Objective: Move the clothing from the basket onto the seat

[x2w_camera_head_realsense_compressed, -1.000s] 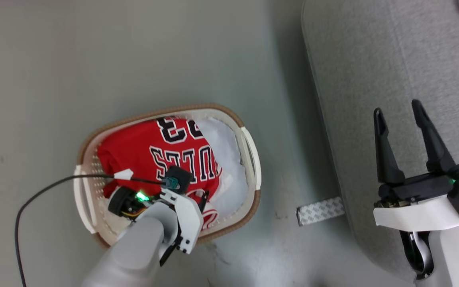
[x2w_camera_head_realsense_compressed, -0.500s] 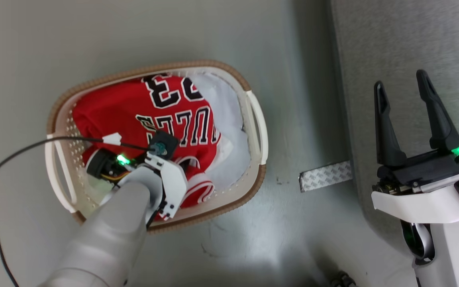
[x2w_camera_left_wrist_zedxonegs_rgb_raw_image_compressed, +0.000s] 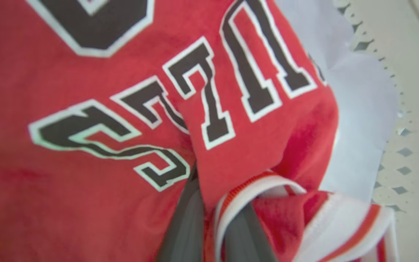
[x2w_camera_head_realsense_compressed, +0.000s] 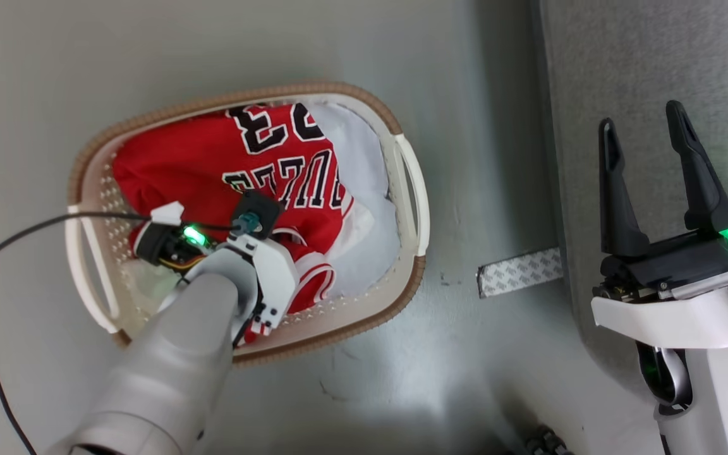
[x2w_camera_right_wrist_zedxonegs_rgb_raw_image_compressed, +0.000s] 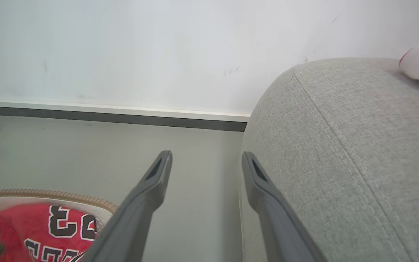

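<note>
Seat (x2w_camera_head_realsense_compressed: 655, 76) and basket (x2w_camera_head_realsense_compressed: 409, 189), side by side on the floor (x2w_camera_head_realsense_compressed: 212, 38)
The clothing (x2w_camera_head_realsense_compressed: 200, 164) is heaped inside the basket (lettering seen upside down), one fold pinched by the closed left gripper (x2w_camera_left_wrist_zedxonegs_rgb_raw_image_compressed: 218, 196); the right gripper (x2w_camera_head_realsense_compressed: 642, 117) is held spread and empty over the seat's edge.

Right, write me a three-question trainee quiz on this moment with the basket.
1. The left gripper is shut on: A red clothing, B a shoe, C nothing?
2. True or false: the right gripper stands open, holding nothing.
3. Fill in: the basket sits on the ____, beside the grey seat.
Key: 1 A; 2 true; 3 floor.
</note>
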